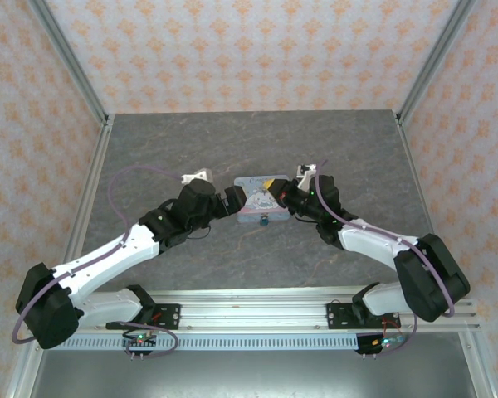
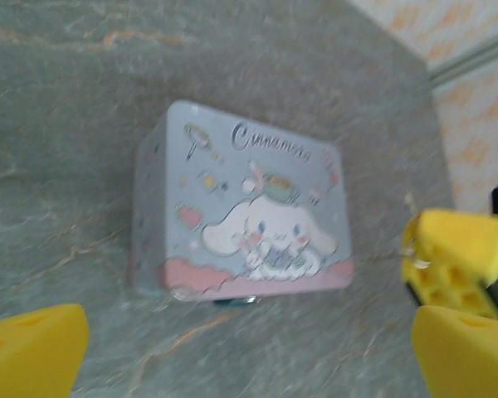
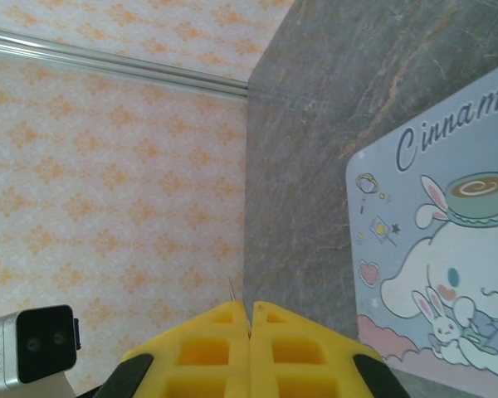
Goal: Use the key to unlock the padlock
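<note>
A pastel tin (image 1: 257, 196) with a white cartoon dog lies flat in the middle of the table. The tiny teal padlock (image 1: 265, 220) hangs at its near edge, and it peeks out under the tin's pink border (image 2: 232, 300) in the left wrist view. My left gripper (image 1: 237, 200) stands wide open just left of the tin, nothing between its yellow fingers (image 2: 35, 348). My right gripper (image 3: 250, 305) is shut at the tin's right edge. A thin metal tip, the key (image 3: 232, 289), sticks out between its pads.
The tin (image 2: 241, 207) lies on a grey marble-patterned table (image 1: 257, 141), boxed in by patterned walls and metal posts at the back corners. My right gripper's yellow fingers (image 2: 456, 257) sit close beside my left gripper's right finger. The left wrist camera (image 3: 33, 347) shows in the right wrist view.
</note>
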